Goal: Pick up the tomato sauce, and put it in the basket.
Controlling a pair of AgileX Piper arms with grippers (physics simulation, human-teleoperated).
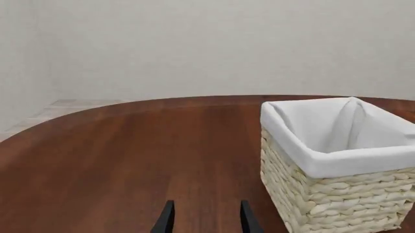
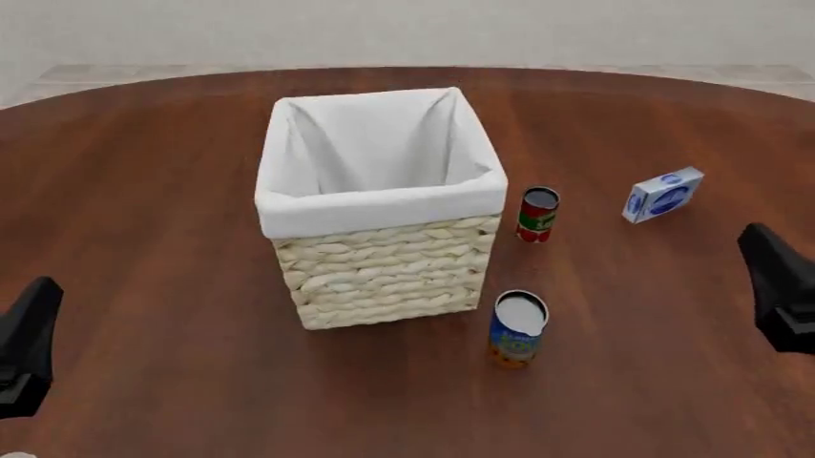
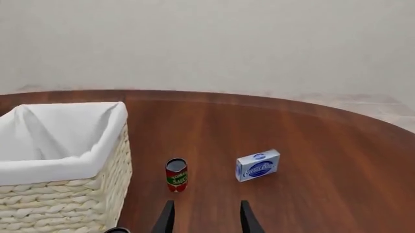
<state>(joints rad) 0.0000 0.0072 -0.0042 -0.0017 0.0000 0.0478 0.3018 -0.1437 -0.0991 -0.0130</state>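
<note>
Two dark fingertips of the left claw [image 1: 205, 217] show in the left wrist view, set apart with nothing between them, over bare brown desk [image 1: 116, 155]. The basket [image 1: 337, 194], pale wicker with a white lining folded over its rim, stands off to one side of that claw.

From the front view, the basket [image 2: 382, 267] holds the middle of the desk [image 2: 153, 191]. The tomato sauce [image 2: 537, 215] stands upright at about three o'clock from the basket, just beside its wall but apart from it. A larger blue-and-orange can [image 2: 517, 329] stands at about five o'clock from the basket, and a small blue-and-white box [image 2: 663, 195] lies further out at three o'clock. Both arms sit low at the near corners, well apart from everything.

In the right wrist view, the right claw [image 3: 205, 217] is likewise spread and empty, and the tomato sauce [image 3: 176, 175] stands just ahead of it, between basket [image 3: 71, 194] and box [image 3: 258, 165].

No grasp has begun; the reach is the step in hand. I judge the right arm best placed: it must advance, straddle the small can, then close.
</note>
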